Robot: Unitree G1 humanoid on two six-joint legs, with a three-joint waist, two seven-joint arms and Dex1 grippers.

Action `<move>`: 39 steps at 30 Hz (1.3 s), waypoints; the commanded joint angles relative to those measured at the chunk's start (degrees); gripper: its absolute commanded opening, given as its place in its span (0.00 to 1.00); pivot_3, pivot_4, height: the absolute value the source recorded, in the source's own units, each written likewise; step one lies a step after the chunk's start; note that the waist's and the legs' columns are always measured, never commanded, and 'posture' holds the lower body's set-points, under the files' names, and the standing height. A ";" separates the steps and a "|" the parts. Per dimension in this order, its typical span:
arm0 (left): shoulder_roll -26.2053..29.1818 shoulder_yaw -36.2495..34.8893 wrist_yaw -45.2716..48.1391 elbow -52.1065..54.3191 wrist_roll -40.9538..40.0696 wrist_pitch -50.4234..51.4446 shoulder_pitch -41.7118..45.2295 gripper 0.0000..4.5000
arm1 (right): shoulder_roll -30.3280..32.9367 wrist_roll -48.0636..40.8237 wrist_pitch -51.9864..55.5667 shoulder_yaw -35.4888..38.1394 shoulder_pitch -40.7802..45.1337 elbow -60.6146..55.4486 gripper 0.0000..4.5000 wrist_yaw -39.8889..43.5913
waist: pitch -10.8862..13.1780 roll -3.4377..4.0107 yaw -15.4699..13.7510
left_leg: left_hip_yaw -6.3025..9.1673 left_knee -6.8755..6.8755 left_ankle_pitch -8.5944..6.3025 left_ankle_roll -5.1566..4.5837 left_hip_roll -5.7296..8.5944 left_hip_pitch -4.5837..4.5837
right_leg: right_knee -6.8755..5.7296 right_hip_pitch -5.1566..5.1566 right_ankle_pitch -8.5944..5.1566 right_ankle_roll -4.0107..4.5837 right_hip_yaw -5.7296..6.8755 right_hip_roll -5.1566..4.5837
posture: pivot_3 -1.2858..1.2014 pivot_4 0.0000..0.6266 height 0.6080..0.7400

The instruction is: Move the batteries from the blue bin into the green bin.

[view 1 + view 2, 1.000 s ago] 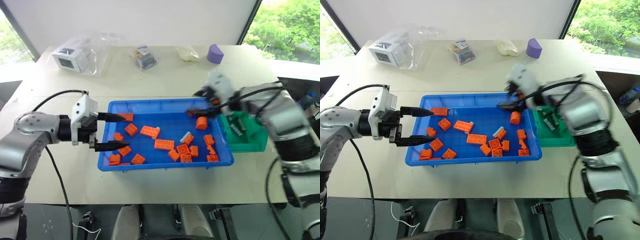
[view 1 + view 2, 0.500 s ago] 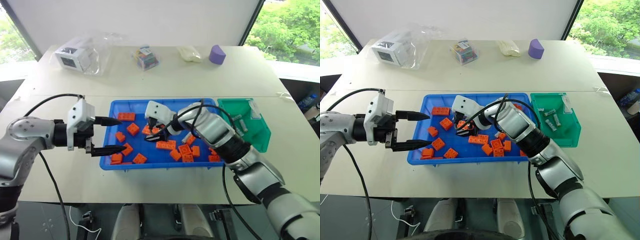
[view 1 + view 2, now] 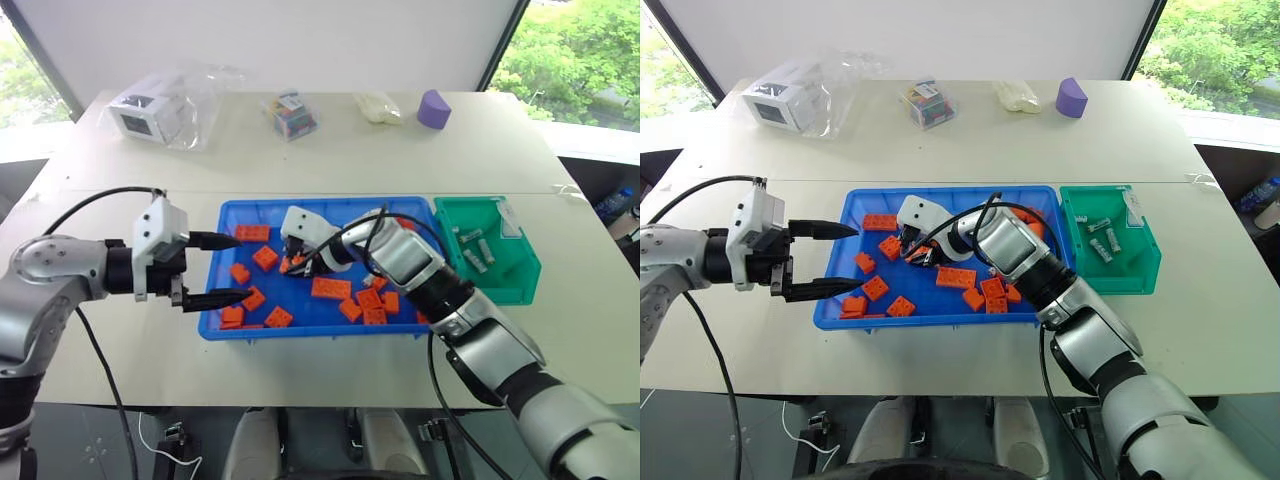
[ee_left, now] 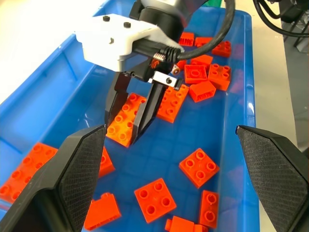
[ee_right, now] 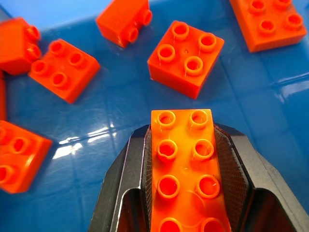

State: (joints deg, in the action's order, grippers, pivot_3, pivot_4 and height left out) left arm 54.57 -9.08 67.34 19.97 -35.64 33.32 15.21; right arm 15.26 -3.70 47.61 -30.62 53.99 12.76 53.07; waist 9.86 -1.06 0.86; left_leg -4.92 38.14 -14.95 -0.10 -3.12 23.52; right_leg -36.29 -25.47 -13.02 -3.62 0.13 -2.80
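The blue bin (image 3: 320, 203) lies mid-table, scattered with orange bricks. My right gripper (image 3: 297, 268) reaches down into its left-centre part and is shut on a long orange brick (image 5: 182, 164), which sits lengthwise between the fingers on the bin floor. At the bin's left rim my left gripper (image 3: 240, 267) hovers open and empty, pointing inward. The green bin (image 3: 500, 290) stands against the blue bin's right end, with several silver batteries (image 3: 472, 243) inside. I cannot make out a battery among the bricks in the blue bin; the right arm covers part of it.
At the table's far side lie a clear bag with a white box (image 3: 150, 115), a small box of coloured pieces (image 3: 292, 113), a pale packet (image 3: 378, 105) and a purple block (image 3: 432, 108). Bare tabletop surrounds both bins.
My right gripper swung left from beside the green bin to the blue bin's left-centre, dropped, and closed around an orange brick. The left gripper held still.
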 commanded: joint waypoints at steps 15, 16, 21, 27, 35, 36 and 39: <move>-2.12 3.30 1.64 -4.42 2.05 -4.37 3.91 1.00 | 34.91 -8.24 9.45 33.05 -12.14 -15.55 0.27 -0.77 | 0.01 -0.01 0.13 | -0.04 -0.08 -0.01 0.00 0.09 0.01 | 0.16 0.02 -0.02 0.01 -0.02 -0.07 | 0.52 0.24 0.95; -2.19 3.67 1.92 -4.74 2.19 -4.64 4.14 1.00 | 35.78 -8.19 9.45 33.96 -13.98 -15.81 0.27 -1.45 | 0.01 -0.01 0.38 | -0.07 -0.08 -0.01 -0.01 0.09 -0.03 | 0.16 0.01 -0.01 0.01 -0.05 -0.07 | 0.52 0.24 0.95; -2.91 5.14 2.53 -6.61 2.71 -4.86 6.92 1.00 | 36.26 -8.50 8.80 36.22 -17.63 -15.14 0.27 -4.58 | 0.02 0.02 0.34 | -0.02 -0.08 -0.01 -0.01 0.06 -0.10 | 0.08 0.02 -0.01 0.01 -0.09 0.04 | 0.52 0.24 0.95; -3.30 5.79 3.16 -7.66 3.25 -5.25 8.25 1.00 | 35.07 -9.56 8.25 33.75 -13.64 -16.61 0.27 -5.46 | 0.02 0.02 0.16 | -0.02 -0.07 -0.01 -0.02 0.07 -0.06 | 0.10 0.01 -0.01 0.00 -0.10 0.02 | 0.52 0.24 0.95; -3.88 5.47 2.69 -8.29 3.81 -5.57 8.86 1.00 | 22.33 -12.75 12.21 22.76 -4.50 -21.23 0.27 -6.61 | 0.00 -0.01 0.24 | 0.05 -0.10 -0.01 -0.02 -0.05 -0.07 | 0.08 0.00 0.00 0.00 -0.05 0.14 | 0.52 0.24 0.95; -3.97 5.43 2.52 -8.15 3.85 -5.56 8.80 1.00 | 20.96 -12.65 12.44 21.63 -4.83 -21.55 0.27 -6.97 | 0.01 0.00 0.18 | 0.04 -0.10 -0.01 -0.02 -0.08 -0.05 | 0.08 0.00 0.00 -0.01 -0.04 0.16 | 0.52 0.24 0.95; -3.94 5.03 2.02 -7.13 3.56 -5.19 8.35 1.00 | 16.85 -11.30 10.94 16.57 -6.77 -21.32 0.27 -8.32 | 0.01 0.00 -0.37 | 0.04 -0.08 -0.01 -0.02 -0.06 0.02 | 0.07 -0.02 0.01 -0.01 -0.01 0.12 | 0.52 0.24 0.95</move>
State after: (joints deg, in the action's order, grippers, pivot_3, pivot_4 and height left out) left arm 50.45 -2.92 69.69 11.38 -31.86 28.37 23.17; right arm 32.40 -15.83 59.65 -13.60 46.92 -7.22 45.65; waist 9.87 -1.06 0.48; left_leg -4.88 38.07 -14.96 -0.11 -3.14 23.57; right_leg -36.21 -25.49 -13.02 -3.63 0.13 -2.73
